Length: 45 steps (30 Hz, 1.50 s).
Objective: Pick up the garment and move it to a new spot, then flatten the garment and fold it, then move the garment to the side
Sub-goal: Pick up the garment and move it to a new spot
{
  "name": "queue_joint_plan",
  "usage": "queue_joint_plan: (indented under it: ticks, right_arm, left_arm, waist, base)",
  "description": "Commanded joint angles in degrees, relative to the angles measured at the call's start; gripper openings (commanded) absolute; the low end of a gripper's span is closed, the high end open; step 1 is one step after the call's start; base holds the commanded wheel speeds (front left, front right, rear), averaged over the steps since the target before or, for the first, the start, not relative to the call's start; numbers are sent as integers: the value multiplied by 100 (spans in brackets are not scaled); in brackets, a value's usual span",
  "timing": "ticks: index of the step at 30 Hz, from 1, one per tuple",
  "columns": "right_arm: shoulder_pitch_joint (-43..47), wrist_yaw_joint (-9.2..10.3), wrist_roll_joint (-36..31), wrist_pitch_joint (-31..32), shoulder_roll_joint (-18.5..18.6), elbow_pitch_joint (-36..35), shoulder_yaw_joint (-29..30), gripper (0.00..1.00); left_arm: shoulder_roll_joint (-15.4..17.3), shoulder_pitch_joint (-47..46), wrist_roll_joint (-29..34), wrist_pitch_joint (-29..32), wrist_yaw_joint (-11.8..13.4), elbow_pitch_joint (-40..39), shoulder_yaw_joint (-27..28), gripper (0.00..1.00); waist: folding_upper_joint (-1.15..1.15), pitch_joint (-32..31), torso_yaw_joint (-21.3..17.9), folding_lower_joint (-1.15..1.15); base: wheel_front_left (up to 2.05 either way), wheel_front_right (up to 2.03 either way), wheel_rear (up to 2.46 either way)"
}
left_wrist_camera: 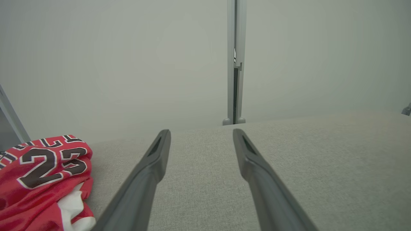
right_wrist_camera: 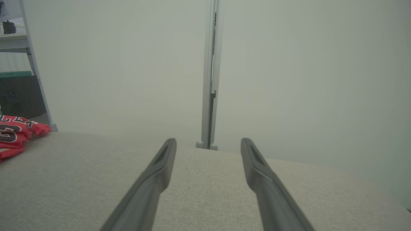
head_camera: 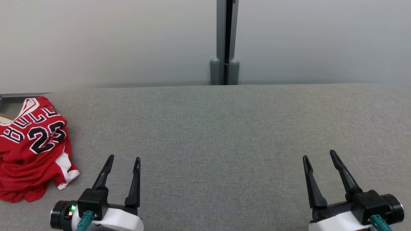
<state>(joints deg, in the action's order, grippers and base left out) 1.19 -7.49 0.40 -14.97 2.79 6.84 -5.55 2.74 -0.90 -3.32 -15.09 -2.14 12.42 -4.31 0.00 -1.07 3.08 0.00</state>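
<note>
Crumpled red sleeveless jersey with black-and-white lettering: on grey woven-fabric tabletop, at far left end, towards the rear.

Left gripper with two long dark fingers: over front left of tabletop, just right of jersey, apart from it.

Right gripper with two long dark fingers: over front right of tabletop, well apart from left gripper and jersey.

Pale flat partition wall: behind tabletop, along rear edge.

Grey vertical metal post: in wall, behind middle of rear edge, in line with the stretch between the two grippers.

Pale metal shelf frame: beyond tabletop's left end, behind jersey.
</note>
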Motion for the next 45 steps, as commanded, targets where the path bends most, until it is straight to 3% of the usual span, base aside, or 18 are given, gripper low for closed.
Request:
queue_joint_plan:
  ticks: [1,25,35,42,45]
  right_arm:
    - [33,0,21,-34,20,-11,3,100]
    - [204,1,173,-22,16,-140,-137,100]
    - [-48,1,7,-22,20,-2,-314,100]
    - [-62,1,-191,-22,21,-32,-78,100]
    - [-221,1,-307,-22,19,-69,-9,100]
  left_arm:
    - [29,-94,23,-11,-8,4,7,100]
    - [27,68,-149,-10,181,2,55,100]
    - [26,-36,-373,-11,336,-283,278,100]
    - [73,-1060,-310,-10,-101,-206,543,100]
    - [151,-1860,-505,-6,-335,291,678,100]
  waist:
    - [0,22,112,0]
    - [0,8,2521,0]
    - [0,327,2649,0]
    - [0,724,2622,0]
    - [0,1118,2451,0]
  base:
    - [0,0,0]
    - [0,0,0]
    - [0,0,0]
    - [0,0,0]
    - [0,0,0]
